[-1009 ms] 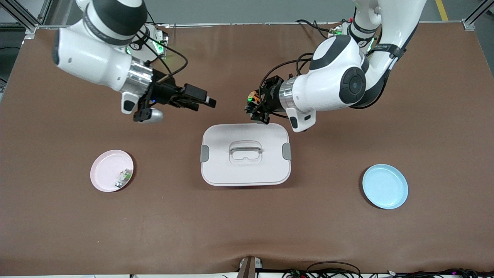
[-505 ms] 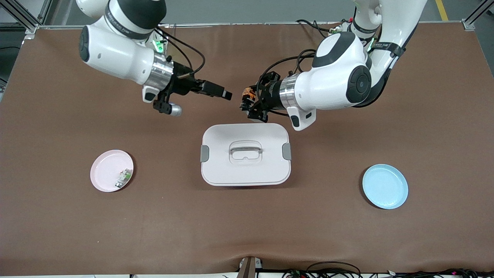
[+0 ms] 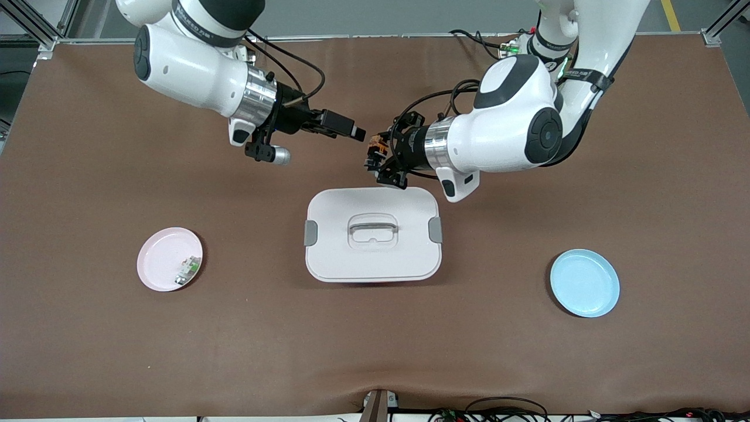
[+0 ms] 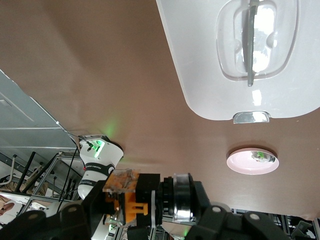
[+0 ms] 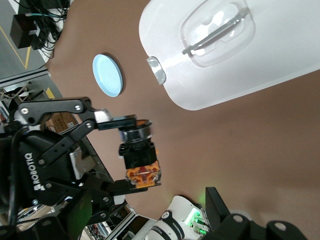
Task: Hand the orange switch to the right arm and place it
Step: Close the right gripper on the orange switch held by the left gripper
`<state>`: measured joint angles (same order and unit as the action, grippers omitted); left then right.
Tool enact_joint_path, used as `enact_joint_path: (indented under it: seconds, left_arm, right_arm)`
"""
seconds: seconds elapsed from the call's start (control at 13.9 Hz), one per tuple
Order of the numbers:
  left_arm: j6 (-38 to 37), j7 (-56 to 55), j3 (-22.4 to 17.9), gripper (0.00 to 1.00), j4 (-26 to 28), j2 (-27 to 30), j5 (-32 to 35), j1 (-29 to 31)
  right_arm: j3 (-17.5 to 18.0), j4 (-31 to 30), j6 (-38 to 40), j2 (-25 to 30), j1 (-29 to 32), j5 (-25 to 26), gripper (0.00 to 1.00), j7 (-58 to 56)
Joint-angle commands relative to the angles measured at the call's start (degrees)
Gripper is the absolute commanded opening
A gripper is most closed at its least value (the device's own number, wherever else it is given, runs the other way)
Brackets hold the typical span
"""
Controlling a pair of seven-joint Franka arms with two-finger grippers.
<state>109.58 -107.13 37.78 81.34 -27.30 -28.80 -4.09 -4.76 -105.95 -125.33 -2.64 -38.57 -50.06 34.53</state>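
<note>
Left gripper (image 3: 375,157) clamped on the orange switch (image 3: 378,146), up in the air over the table (image 3: 375,340) just off the white lidded box (image 3: 372,234). Right gripper (image 3: 351,128) spread wide, empty, level with the switch and just beside it.

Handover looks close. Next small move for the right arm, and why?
Probably ease the right gripper forward around the orange switch. The left gripper holds it shut above the table, just past the white box; the right gripper is open, short of it.
</note>
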Motion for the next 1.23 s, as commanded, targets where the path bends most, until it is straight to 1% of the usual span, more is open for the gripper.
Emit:
enact_joint_path:
  seconds: [0.0, 0.36, 1.15]
  left_arm:
    - [-0.2, -1.2, 0.0, 0.0, -1.3, -0.3, -1.1, -0.4]
    - [-0.2, -1.9, 0.0, 0.0, -2.1, -0.1, -1.1, -0.4]
    - [-0.2, -1.9, 0.0, 0.0, -2.2, 0.0, -1.2, -0.3]
  right_arm:
    - [-0.5, 0.0, -1.9, 0.4, -1.3, -0.6, 1.0, -2.3]
    - [-0.6, 0.2, -6.4, -1.2, -3.1, -0.6, 1.0, -2.5]
    - [-0.5, 0.7, -8.6, -3.5, -4.1, -0.9, 1.0, -2.4]
